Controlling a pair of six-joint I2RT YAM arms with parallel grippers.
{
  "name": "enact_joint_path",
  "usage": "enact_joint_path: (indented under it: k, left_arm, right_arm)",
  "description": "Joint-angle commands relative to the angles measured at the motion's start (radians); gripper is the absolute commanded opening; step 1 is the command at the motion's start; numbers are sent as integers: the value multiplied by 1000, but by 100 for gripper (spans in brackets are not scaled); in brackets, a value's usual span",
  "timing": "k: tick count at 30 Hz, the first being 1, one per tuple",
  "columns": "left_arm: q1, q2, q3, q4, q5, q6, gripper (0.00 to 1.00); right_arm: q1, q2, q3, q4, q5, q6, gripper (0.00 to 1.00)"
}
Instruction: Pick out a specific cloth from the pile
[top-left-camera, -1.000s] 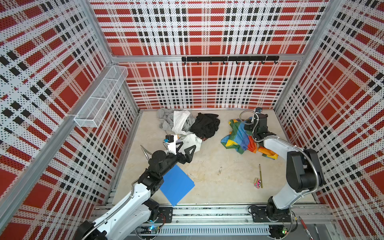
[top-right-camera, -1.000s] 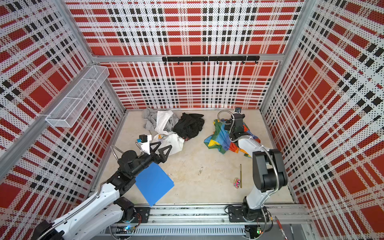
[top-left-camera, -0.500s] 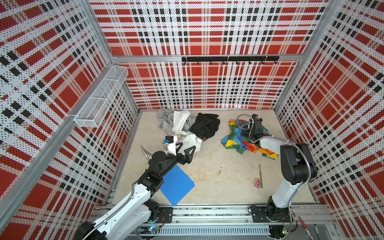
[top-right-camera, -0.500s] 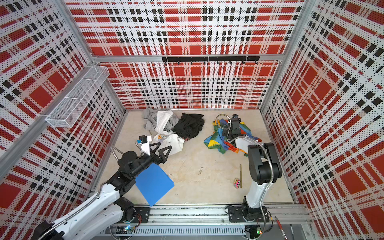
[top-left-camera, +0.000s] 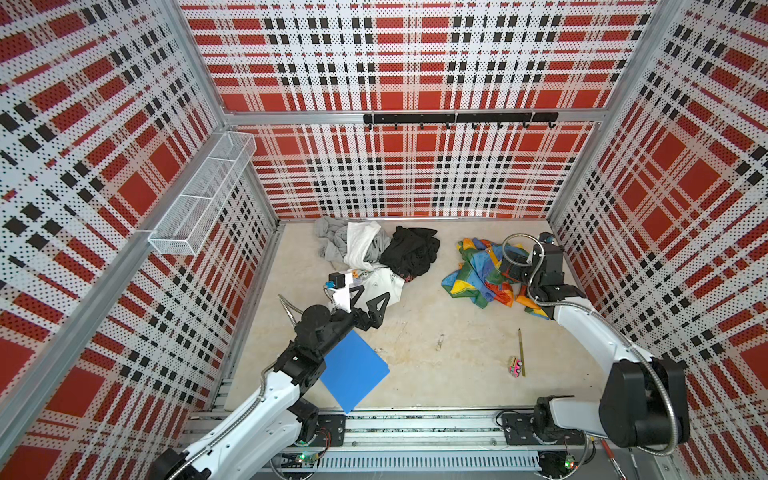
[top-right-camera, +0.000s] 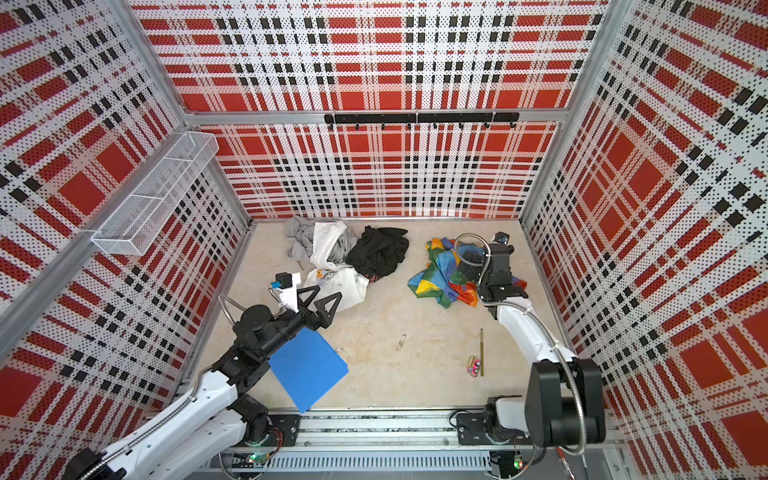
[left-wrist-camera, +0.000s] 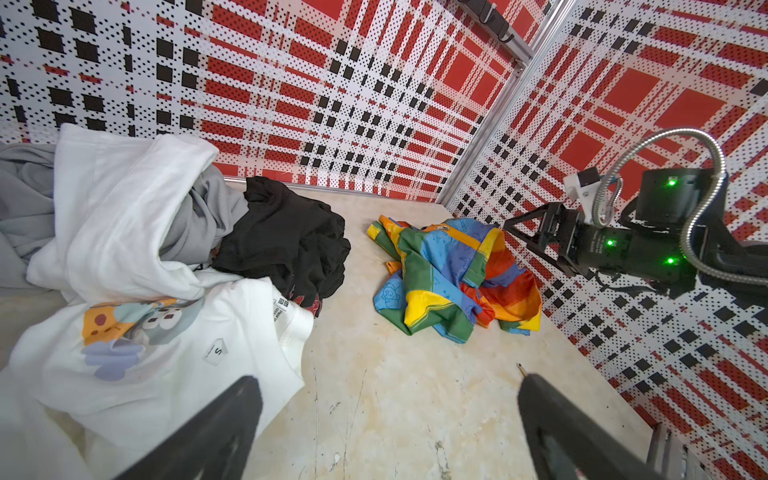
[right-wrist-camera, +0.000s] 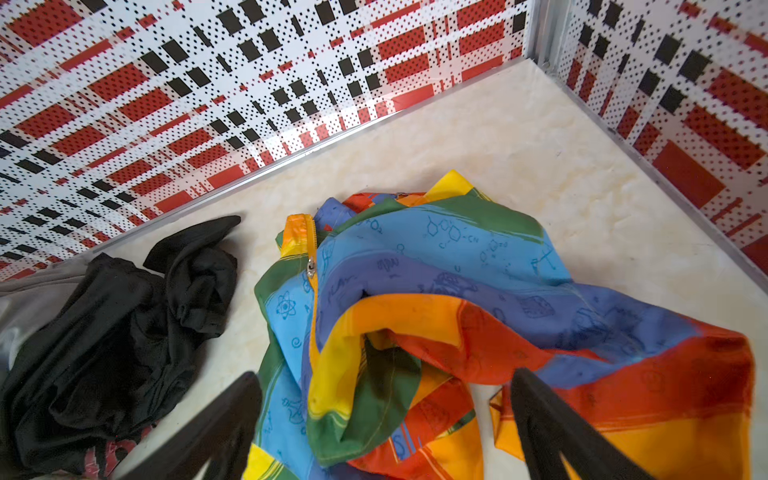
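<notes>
Bases of both white-and-black arms sit on a grey metal rail (top-left-camera: 415, 426) at the near edge of the beige marbled worktop (top-left-camera: 436, 365). Just beyond it on the left lies a flat blue plastic folder (top-left-camera: 355, 374), with the left arm (top-left-camera: 266, 403) reaching over its corner. On the right a thin olive pencil (top-left-camera: 521, 352) lies just beside a small pink toy block (top-left-camera: 515, 366).

The left jaws stand wide open and hold nothing. In the left wrist view one black finger (left-wrist-camera: 224, 424) hangs over the near hem of a white T-shirt with a cartoon print (left-wrist-camera: 166, 353), and the other hangs over bare worktop.

That T-shirt is the near side of the pile (top-left-camera: 374, 257). Behind it come a plain white garment (top-left-camera: 361, 245), a grey garment (top-left-camera: 330, 241) and a crumpled black garment with a red print (top-left-camera: 411, 251).

The thin multicoloured cloth (top-left-camera: 478, 270), in blue, green, yellow, orange and red, lies crumpled to the right of the pile near the right wall. It is apart from the pile, with a strip of bare worktop between it and the black garment.

The right arm (top-left-camera: 590, 332) holds the right jaws over the cloth's right-hand part, spread wide. In the right wrist view the fabric lies between and beneath the fingers (right-wrist-camera: 232, 415), not pinched. Whether they touch it I cannot tell.

Farthest off, a black hook rail (top-left-camera: 457, 118) crosses the red plaid back wall. A white wire basket (top-left-camera: 199, 199) hangs on the left wall.
</notes>
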Motion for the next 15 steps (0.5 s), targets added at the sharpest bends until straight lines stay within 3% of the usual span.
enact_joint_path:
  k: [1, 4, 8, 15]
  left_arm:
    - [-3, 1, -6, 19, 0, 8, 99]
    - [-2, -8, -12, 18, -1, 5, 99]
    - [4, -23, -19, 14, -1, 3, 99]
    - [12, -27, -12, 0, 11, 4, 99]
  right_arm:
    - [-88, 34, 12, 18, -73, 13, 100]
    - [-150, 120, 46, 61, -221, 24, 100]
    - [-148, 214, 80, 117, -375, 45, 100]
    - [-47, 235, 86, 221, -379, 64, 100]
